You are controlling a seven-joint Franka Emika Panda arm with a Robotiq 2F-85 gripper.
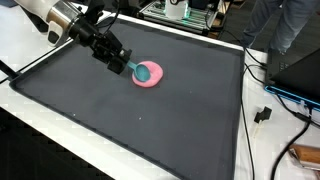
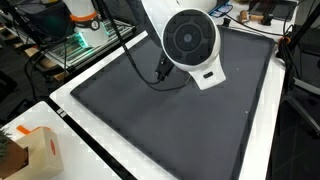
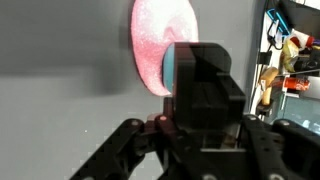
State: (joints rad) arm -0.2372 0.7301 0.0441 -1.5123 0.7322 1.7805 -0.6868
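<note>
Claw (image 1: 122,63) is pinching a teal plastic piece (image 1: 141,70) over the round pink dough (image 1: 152,80) mid-way across the desk (image 1: 40,120). A weak pinch could drop it, or it could shove the dough sideways.

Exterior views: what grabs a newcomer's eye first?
The pink dough pops against the dark mat, toward its far edge. The gripper appears to hold a teal utensil over it. In an exterior view, the arm's round white joint fills the centre.
</note>
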